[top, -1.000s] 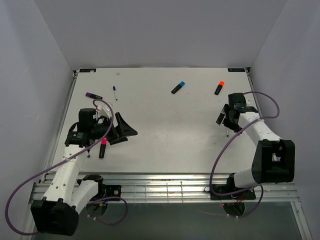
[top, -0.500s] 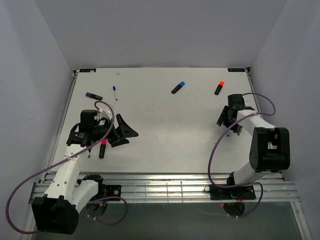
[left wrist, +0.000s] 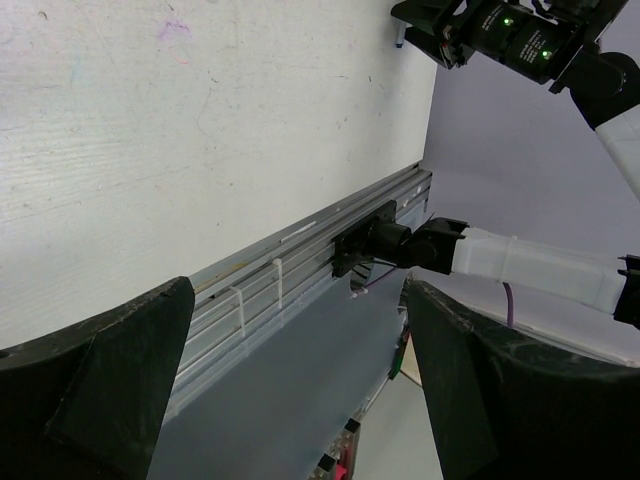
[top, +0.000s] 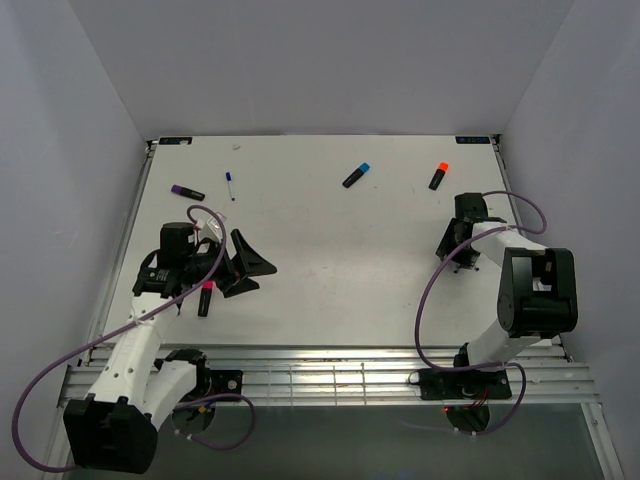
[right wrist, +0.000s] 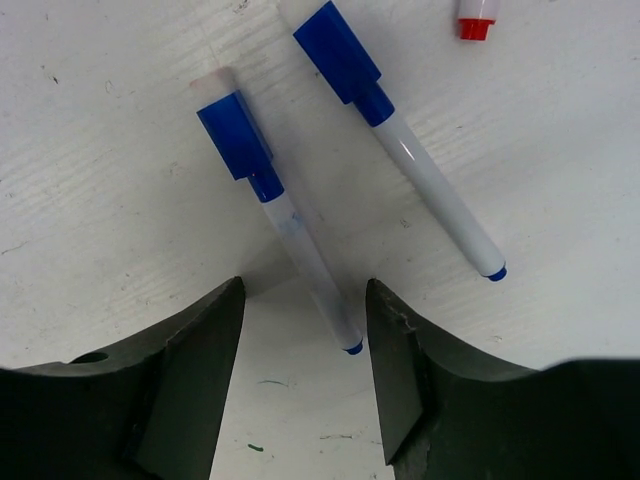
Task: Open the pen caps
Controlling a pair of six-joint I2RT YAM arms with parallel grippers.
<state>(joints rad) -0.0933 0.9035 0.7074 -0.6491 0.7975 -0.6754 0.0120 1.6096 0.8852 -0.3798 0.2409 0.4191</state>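
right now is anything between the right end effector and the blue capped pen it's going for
Nothing visible. The right end effector straddles the white barrel end of the left blue-capped pen, with only bare table in the gap. The second blue-capped pen lies beside it, apart, not in the way.

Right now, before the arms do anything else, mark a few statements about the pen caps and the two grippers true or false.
1. The chunky orange plastic cap lies near the white table's far right corner. True.
2. The left gripper holds the black highlighter with the magenta cap. False: its jaws stand open and empty; that highlighter lies on the table.
3. Two slim white pens with blue caps lie below the right gripper. True.
4. The chunky purple cap lies at the table's right edge. False: it is at the far left.
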